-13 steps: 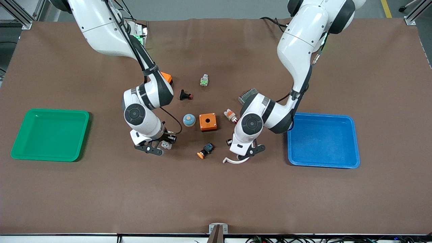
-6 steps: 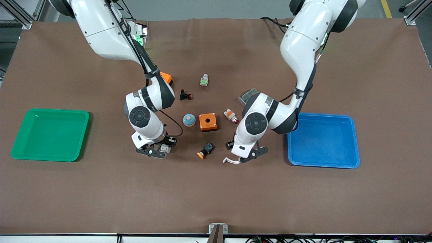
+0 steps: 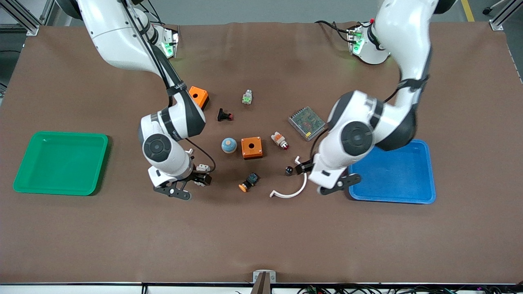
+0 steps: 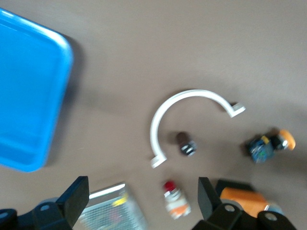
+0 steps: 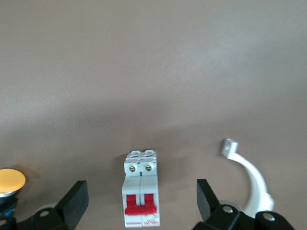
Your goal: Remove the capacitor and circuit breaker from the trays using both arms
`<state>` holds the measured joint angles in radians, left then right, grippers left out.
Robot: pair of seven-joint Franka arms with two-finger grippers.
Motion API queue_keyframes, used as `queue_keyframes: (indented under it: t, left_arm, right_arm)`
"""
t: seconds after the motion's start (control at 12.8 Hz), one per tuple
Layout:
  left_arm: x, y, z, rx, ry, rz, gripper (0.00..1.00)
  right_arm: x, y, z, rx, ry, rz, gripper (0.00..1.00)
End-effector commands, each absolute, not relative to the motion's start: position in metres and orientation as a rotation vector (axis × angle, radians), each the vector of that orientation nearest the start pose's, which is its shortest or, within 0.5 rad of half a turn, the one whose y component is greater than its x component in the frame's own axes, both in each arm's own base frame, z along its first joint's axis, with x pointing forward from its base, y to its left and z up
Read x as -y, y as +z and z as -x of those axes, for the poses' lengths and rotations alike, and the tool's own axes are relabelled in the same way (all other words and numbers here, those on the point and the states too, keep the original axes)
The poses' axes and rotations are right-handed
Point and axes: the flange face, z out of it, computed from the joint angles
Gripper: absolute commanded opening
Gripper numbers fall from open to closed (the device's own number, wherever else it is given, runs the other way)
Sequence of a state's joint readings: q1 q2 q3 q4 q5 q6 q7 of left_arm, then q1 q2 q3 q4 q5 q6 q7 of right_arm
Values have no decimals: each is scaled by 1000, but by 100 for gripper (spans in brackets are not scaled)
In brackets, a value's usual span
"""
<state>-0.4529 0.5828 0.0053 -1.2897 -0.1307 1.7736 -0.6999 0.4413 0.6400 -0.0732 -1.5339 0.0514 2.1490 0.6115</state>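
Observation:
The breaker [image 5: 140,194], light grey with red levers, lies on the brown table between the open fingers of my right gripper [image 5: 140,191]; nothing grips it. In the front view the breaker [image 3: 202,168] sits beside my right gripper [image 3: 195,176]. The capacitor [image 3: 289,170], a tiny black cylinder, stands on the table by a white curved clip [image 3: 291,192]. My left gripper [image 3: 311,169] hangs open and empty above the table between the capacitor and the blue tray [image 3: 425,171]. The left wrist view shows the capacitor [image 4: 187,143] well clear of my left gripper [image 4: 142,191].
A green tray [image 3: 24,179] sits at the right arm's end. An orange-capped button [image 3: 248,182], an orange box [image 3: 251,147], a blue dome [image 3: 229,145], a white-and-orange switch [image 3: 279,139] and a mesh box [image 3: 307,121] lie mid-table. A second orange box [image 3: 197,95] and a black button [image 3: 224,115] lie farther back.
My left arm has risen and swung toward the blue tray, which uncovers the capacitor and the whole clip. My right gripper has shifted slightly toward the green tray.

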Motion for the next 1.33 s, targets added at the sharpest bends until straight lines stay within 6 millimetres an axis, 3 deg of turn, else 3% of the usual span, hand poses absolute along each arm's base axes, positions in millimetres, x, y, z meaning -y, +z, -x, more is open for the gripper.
queue_keyframes:
  t: [0.0, 0.08, 0.23, 0.47, 0.62, 0.86, 1.02, 1.25]
  left_arm:
    - [255, 460, -619, 268, 367, 3160, 100]
    - [221, 485, -615, 203, 375, 3176, 100]
    - [164, 526, -602, 152, 340, 3212, 100]
    - [102, 555, -568, 149, 297, 3221, 100]
    - [67, 567, -542, 142, 230, 3188, 100]
    - [57, 571, -523, 125, 131, 3142, 100]
    - [52, 578, -514, 118, 104, 3116, 100]
    - [46, 582, -507, 44, 96, 3121, 100]
  right_arm:
    - [-233, 327, -673, -262, 161, 3131, 100]
    - [-216, 344, -676, -168, 235, 3120, 100]
    - [-163, 388, -672, -52, 321, 3112, 100]
    - [-69, 440, -656, 21, 442, 3118, 100]
    - [-48, 464, -619, 0, 426, 3139, 100]
    - [-25, 494, -574, -28, 323, 3169, 100]
    - [5, 521, -562, -108, 305, 3156, 100]
    - [30, 548, -563, -127, 279, 3148, 100]
